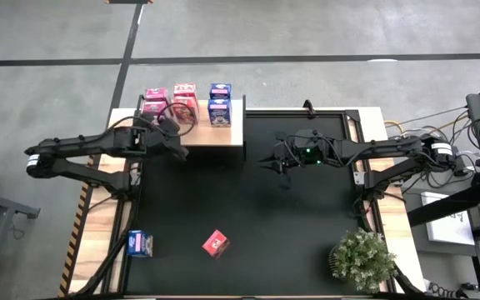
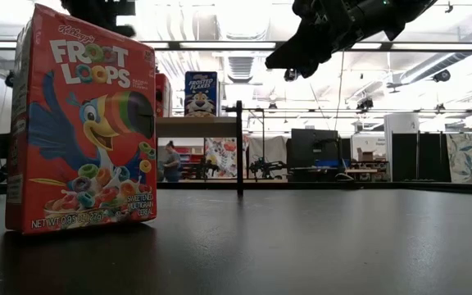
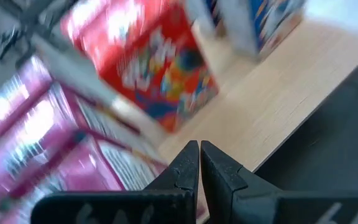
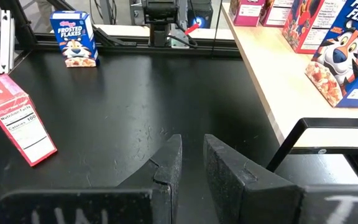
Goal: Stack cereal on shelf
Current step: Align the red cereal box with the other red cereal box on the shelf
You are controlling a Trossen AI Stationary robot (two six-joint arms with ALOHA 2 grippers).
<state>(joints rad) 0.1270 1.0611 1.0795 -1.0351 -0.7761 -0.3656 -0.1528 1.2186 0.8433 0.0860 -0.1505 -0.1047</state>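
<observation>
The pale wooden shelf (image 1: 215,133) stands at the mat's far left. Pink cereal boxes (image 1: 154,102), two red ones (image 1: 185,100) and two blue ones (image 1: 220,104) stand on it. My left gripper (image 1: 178,142) is shut and empty at the shelf's near edge, in front of the pink boxes (image 3: 42,143) and the red boxes (image 3: 145,62). My right gripper (image 1: 277,162) hovers over the mat's far middle, open by a narrow gap (image 4: 191,149) and empty. A blue box (image 1: 140,243) and a red box (image 1: 216,243) rest on the mat near the front edge.
A potted plant (image 1: 362,258) stands at the mat's near right corner. A black metal frame (image 1: 307,112) runs along the mat's far edge beside the shelf. The red Froot Loops box (image 2: 80,123) stands upright close to the low camera. Bare black mat (image 1: 307,217) lies between the arms.
</observation>
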